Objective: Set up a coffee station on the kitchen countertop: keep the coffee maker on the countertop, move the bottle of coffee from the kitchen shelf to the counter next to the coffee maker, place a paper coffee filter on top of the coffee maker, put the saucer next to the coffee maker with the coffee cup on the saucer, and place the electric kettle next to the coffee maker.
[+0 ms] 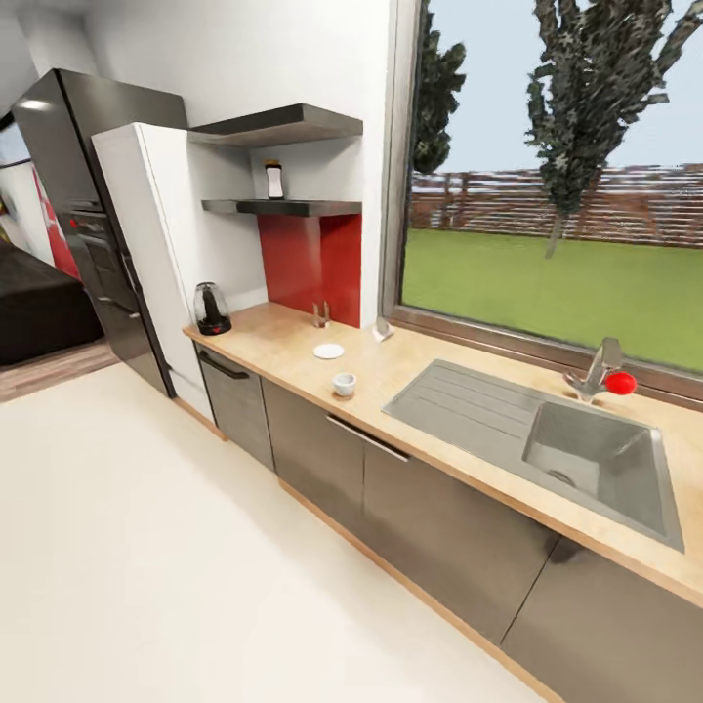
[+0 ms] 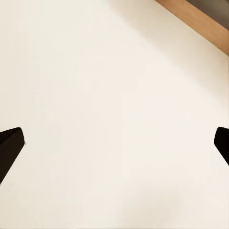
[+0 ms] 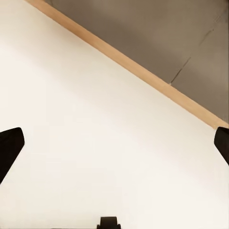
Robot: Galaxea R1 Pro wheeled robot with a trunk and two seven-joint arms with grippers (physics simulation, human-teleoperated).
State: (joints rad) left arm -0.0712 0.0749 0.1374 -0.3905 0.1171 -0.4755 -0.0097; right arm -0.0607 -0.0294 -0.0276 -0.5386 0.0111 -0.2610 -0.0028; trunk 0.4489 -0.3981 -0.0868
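Little looks done: the bottle of coffee (image 1: 274, 180) sits on the kitchen shelf (image 1: 283, 207), the electric kettle (image 1: 210, 309), saucer (image 1: 328, 351) and coffee cup (image 1: 344, 384) stand apart on the counter (image 1: 283, 344), and both jaws gape wide, empty, above the floor (image 2: 105, 119).

The left gripper (image 2: 114, 148) is pointing downward, its two dark fingertips (image 2: 10, 148) showing at opposite edges of the left wrist view, spread wide with nothing between them. The right gripper (image 3: 114, 148) is hanging in the same manner, its fingertips (image 3: 10, 149) equally far apart and holding nothing. A small dark part at the right wrist view's edge is probably belonging to the gripper's own body.
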